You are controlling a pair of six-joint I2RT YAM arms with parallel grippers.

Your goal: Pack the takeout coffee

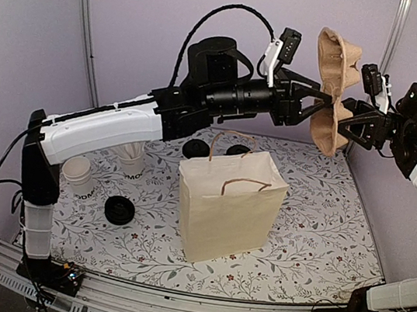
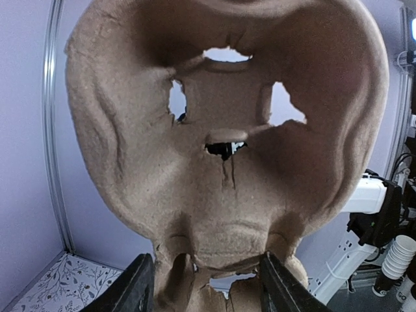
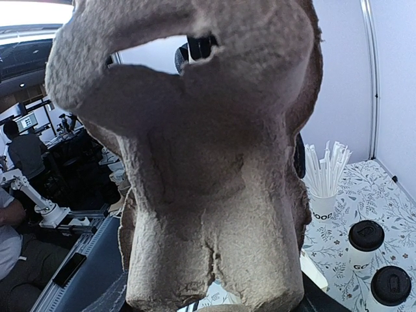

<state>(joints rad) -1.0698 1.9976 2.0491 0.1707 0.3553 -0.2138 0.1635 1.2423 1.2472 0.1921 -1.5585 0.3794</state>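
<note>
Top external view: you have a brown cup carrier (image 1: 333, 84) raised in the air, above the paper bag (image 1: 228, 206) and toward its rear right, well clear of the bench (image 1: 320, 247). The carrier hangs on edge with its cup wells facing sideways.

Left gripper (image 1: 320, 102) meets the carrier from the left. In the left wrist view this gripper (image 2: 208, 289) has its fingers (image 2: 133, 289) set fairly wide, flanking the lower lobe of the carrier (image 2: 221, 175) but not yet closed on it.

Right gripper (image 1: 345, 120) touches the carrier from the right. In the right wrist view the carrier (image 3: 214, 182) fills the frame and hides the fingers, so you cannot tell how that gripper stands.

The bag stands upright at mid-bench with its handles up.

A lidded coffee cup (image 1: 195, 149) stands on the bench just behind the bag to the left, with a second lidded cup (image 1: 237, 150) beside it. Both show in the right wrist view, the first (image 3: 366, 242) with dark lettering, the other (image 3: 390, 285) nearer the camera.

Left of the bag you have:
- a cup of white sticks (image 1: 131, 160)
- stacked white cups (image 1: 80, 174)
- a black lid (image 1: 119, 210)
</note>
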